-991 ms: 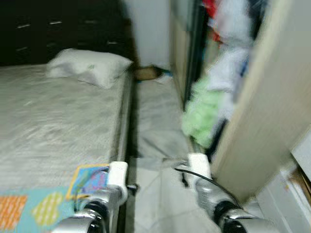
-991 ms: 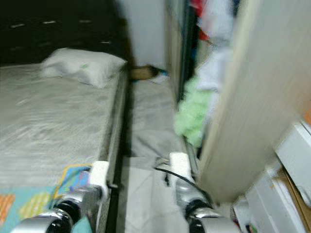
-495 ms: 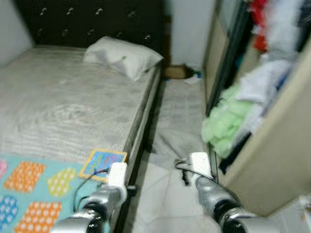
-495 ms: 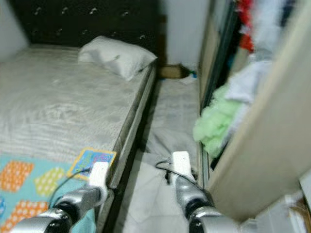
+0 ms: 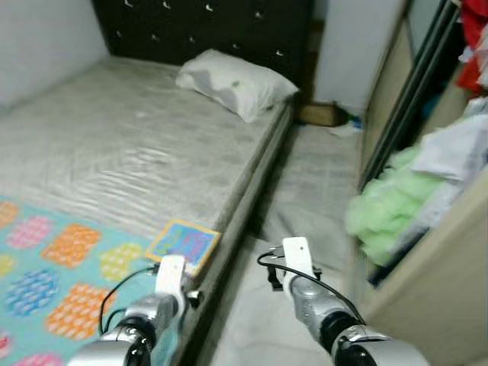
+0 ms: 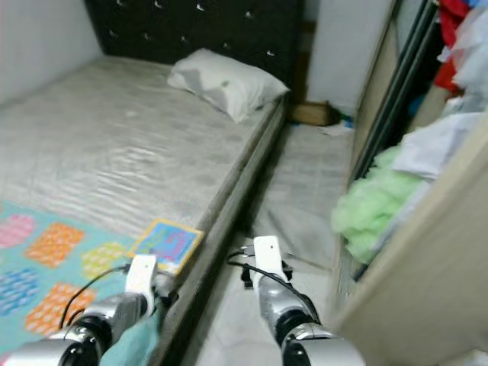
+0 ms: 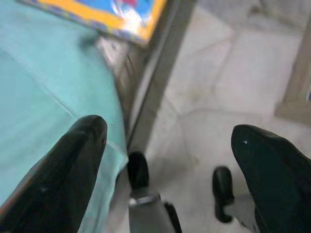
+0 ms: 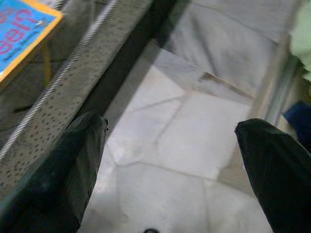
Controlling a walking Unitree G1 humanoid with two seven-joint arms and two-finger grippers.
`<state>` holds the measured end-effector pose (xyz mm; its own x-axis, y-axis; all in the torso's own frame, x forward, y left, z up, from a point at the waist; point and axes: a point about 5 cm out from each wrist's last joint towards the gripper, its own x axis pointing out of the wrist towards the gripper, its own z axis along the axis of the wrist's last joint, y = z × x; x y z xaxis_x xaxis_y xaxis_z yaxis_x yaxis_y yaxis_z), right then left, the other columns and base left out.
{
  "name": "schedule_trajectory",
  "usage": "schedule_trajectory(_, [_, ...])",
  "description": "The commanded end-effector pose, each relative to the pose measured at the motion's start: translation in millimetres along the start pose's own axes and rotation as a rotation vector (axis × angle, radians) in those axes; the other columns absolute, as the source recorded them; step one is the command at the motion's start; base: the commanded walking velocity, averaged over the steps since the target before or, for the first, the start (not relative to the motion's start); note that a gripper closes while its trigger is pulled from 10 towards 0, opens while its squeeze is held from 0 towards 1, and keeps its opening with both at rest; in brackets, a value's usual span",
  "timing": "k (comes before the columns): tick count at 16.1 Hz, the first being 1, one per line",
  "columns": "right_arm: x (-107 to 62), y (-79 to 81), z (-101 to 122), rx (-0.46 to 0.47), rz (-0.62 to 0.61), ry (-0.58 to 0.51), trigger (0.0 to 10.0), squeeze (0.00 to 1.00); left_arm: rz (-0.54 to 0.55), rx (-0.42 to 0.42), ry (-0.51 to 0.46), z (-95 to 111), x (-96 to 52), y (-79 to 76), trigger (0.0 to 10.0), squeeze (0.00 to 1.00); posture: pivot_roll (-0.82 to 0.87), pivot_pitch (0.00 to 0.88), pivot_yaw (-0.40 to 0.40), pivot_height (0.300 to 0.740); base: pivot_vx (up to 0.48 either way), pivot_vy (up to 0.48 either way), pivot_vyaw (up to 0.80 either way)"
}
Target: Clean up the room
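A colourful book [image 5: 184, 242] is seen lying flat on the bed [image 5: 114, 160], close to the bed's right edge and partly on a turquoise blanket [image 5: 46, 267] with orange and pink patterns. It is judged to be a likely thing to be tidied, though the task sentence does not name any object. A white pillow [image 5: 236, 72] is placed at the head of the bed, against the dark headboard [image 5: 206, 27].

The left gripper [image 7: 167, 160] is held low over the blanket's edge, near the book but not touching it; its fingers are spread wide and nothing is held. The right gripper [image 8: 170, 165] is held over the pale tiled floor [image 8: 170, 141] between the bed frame and the wardrobe [image 5: 435, 267]; its fingers are also spread apart and empty.

In the open wardrobe, a green fluffy cloth [image 5: 385, 217] and other clothes are piled loosely, some hanging out. A small box [image 5: 320, 114] is seen on the floor at the far wall.

The step in hand is judged to be an approach and search, as nothing is grasped yet. For the next move, the left gripper would need to be brought forward over the book and lowered, so that its thin edge can be pinched.
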<state>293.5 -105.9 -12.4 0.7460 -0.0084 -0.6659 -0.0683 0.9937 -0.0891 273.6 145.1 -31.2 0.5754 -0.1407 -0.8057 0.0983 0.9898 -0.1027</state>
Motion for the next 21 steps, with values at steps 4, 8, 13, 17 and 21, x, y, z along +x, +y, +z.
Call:
schedule_trajectory(4, [0.6,-6.5,1.2,-0.011,-0.014,-0.008,10.0,0.0,-0.019,0.008,0.011,-2.6,1.0,-6.0,10.0,0.0,-0.16,0.0,0.005,0.74,0.0,0.0,0.62])
schedule_trajectory(8, [0.6,-6.0,1.3,-0.017,-0.01,-0.009,10.0,0.0,-0.018,0.007,0.012,-2.8,1.0,-6.0,10.0,0.0,-0.16,0.0,0.005,0.74,0.0,0.0,0.61])
schedule_trajectory(13, [0.6,-5.1,2.0,-0.024,-0.001,-0.013,10.0,0.0,-0.018,0.009,0.011,-2.3,1.0,-6.2,10.0,0.0,-0.16,0.0,0.004,0.74,0.0,0.0,0.61])
schedule_trajectory(17, [0.5,-4.5,2.1,-0.028,0.004,-0.014,10.0,0.0,-0.015,0.009,0.011,-2.3,1.0,-6.2,10.0,0.0,-0.16,0.0,0.004,0.74,0.0,0.0,0.61])
schedule_trajectory(21, [0.5,-4.1,1.7,-0.032,0.01,-0.015,10.0,0.0,-0.014,0.008,0.012,-2.5,1.1,-6.5,10.0,0.0,-0.16,0.0,0.004,0.74,0.0,0.0,0.61])
